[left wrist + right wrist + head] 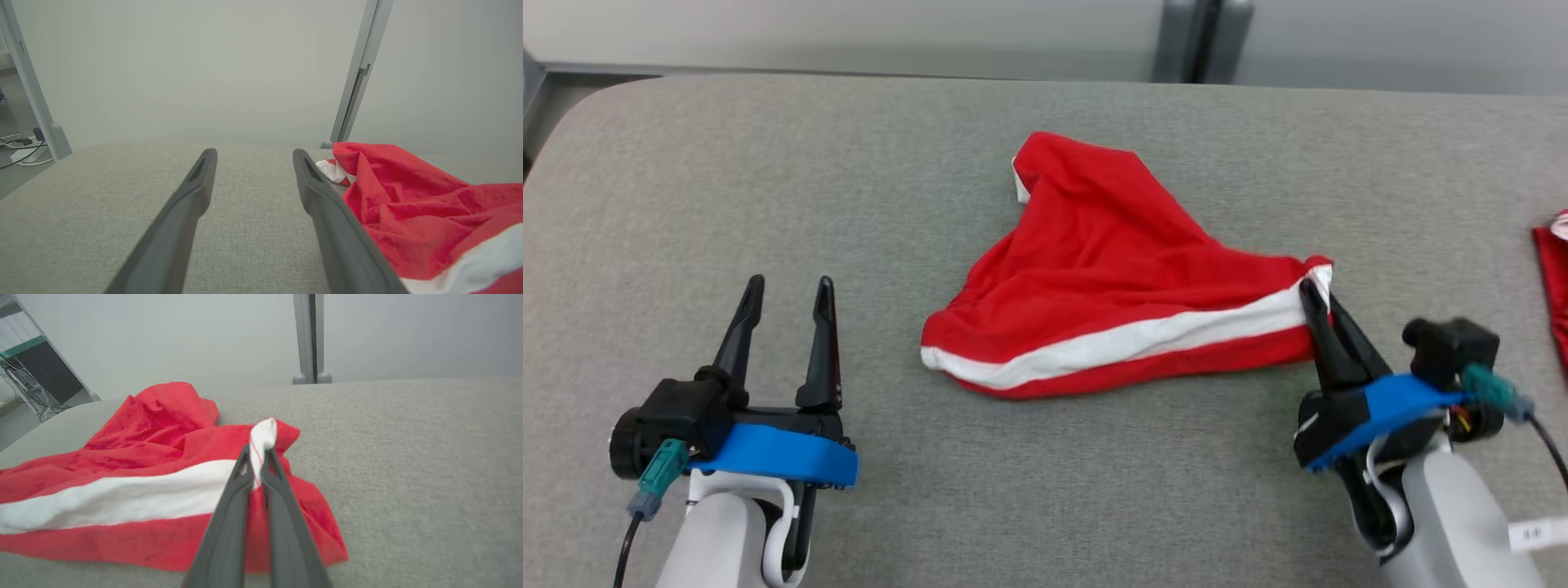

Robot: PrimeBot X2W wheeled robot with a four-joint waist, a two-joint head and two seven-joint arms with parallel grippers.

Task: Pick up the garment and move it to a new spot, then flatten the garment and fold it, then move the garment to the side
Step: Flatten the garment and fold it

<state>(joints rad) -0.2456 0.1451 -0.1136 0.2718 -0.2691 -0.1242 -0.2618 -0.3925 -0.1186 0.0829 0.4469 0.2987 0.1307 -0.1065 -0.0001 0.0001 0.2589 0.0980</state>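
The garment (1111,269) is a pair of red shorts with a white side stripe, lying crumpled on the grey padded table (768,163). My right gripper (1316,298) is shut on the garment's right end, pinching the white stripe. In the right wrist view the cloth (122,490) spreads to the left, and a bit of white fabric bulges above the closed fingertips of that gripper (256,451). My left gripper (788,290) stands open at the lower left, well clear of the garment, nothing between its fingers. The left wrist view has the garment (408,204) to the right of the open left gripper (253,155).
Another red cloth (1553,286) lies at the table's right edge. A grey post (1201,41) rises behind the far edge. Cables and a power strip (20,149) lie on the floor beyond the table's left side.
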